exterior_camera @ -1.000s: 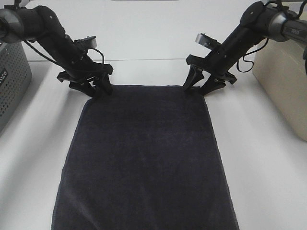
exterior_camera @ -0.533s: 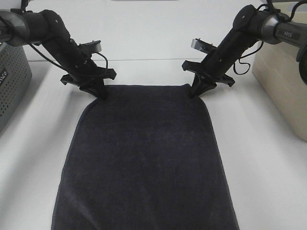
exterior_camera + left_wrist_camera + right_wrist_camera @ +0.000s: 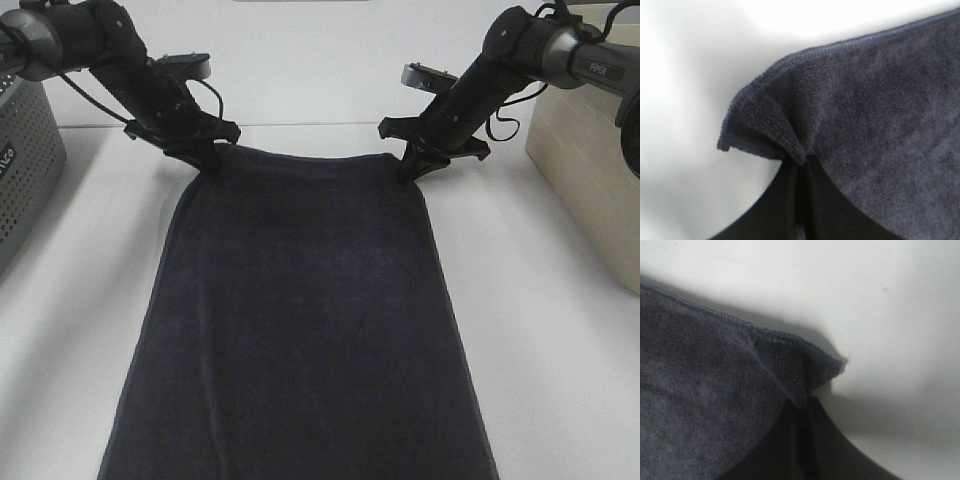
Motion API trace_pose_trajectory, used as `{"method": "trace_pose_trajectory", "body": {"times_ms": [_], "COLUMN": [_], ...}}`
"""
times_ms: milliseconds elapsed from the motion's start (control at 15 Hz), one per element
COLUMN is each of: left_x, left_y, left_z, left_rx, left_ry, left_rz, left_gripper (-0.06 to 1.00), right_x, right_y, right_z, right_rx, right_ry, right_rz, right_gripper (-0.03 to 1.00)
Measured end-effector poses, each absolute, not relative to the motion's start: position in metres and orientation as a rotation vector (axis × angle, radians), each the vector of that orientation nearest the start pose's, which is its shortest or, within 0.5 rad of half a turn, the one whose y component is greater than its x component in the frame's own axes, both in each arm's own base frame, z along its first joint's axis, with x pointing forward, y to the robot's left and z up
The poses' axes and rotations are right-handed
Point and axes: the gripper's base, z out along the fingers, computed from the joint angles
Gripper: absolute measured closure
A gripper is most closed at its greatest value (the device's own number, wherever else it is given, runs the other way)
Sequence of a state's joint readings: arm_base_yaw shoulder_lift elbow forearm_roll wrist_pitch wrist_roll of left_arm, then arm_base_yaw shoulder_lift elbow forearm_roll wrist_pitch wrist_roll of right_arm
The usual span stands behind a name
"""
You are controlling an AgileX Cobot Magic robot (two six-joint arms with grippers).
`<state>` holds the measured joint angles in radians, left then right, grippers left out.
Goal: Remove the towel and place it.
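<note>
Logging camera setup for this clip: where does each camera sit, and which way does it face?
Exterior high: mounted above, looking down at the table, towel and both arms.
Left wrist: on the left arm, facing the left gripper pinching a towel corner.
Right wrist: likewise, the right gripper.
All views share the towel's far corners.

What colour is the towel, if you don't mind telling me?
Dark charcoal, near black, plain and unpatterned: the towel shows best in the exterior high view.

The towel [image 3: 300, 320] is matt, nubby charcoal terry cloth with a stitched hem, the table [image 3: 560, 330] smooth and white, the grey basket [image 3: 25, 170] perforated plastic.
</note>
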<state>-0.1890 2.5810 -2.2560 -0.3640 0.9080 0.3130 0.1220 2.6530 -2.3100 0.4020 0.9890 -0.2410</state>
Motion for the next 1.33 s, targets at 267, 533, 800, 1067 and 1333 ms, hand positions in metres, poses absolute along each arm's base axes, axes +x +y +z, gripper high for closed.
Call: {"method": "trace_pose_trajectory", "body": {"times_ms": [267,533,800,1067,1333], "left_x": [0.547,0.555,0.559,0.563,0.567], "left_y": [-0.130,-0.130,-0.129,-0.129,-0.128], "left_z": [0.142,0.148,0.147,0.136,0.113], "left_rx": [0.492,0.481,0.491,0.473,0.445], "left_ry": [2.452,2.340,2.291,2.274,2.269], "left_rz": [-0.373,-0.343,-0.312,-0.305,-0.288], "left_gripper": [0.94,0.94,0.94,0.94,0.94], "right_x": [0.558,0.566,0.569,0.570,0.575], "right_y": [0.092,0.090,0.089,0.089,0.089], "right_z": [0.127,0.130,0.125,0.109,0.110], "right_rx": [-0.272,-0.267,-0.252,-0.244,-0.230], "right_ry": [2.554,2.470,2.442,2.451,2.395], "right_rz": [0.370,0.321,0.310,0.305,0.290], "right_gripper": [0.95,0.95,0.95,0.95,0.95]}}
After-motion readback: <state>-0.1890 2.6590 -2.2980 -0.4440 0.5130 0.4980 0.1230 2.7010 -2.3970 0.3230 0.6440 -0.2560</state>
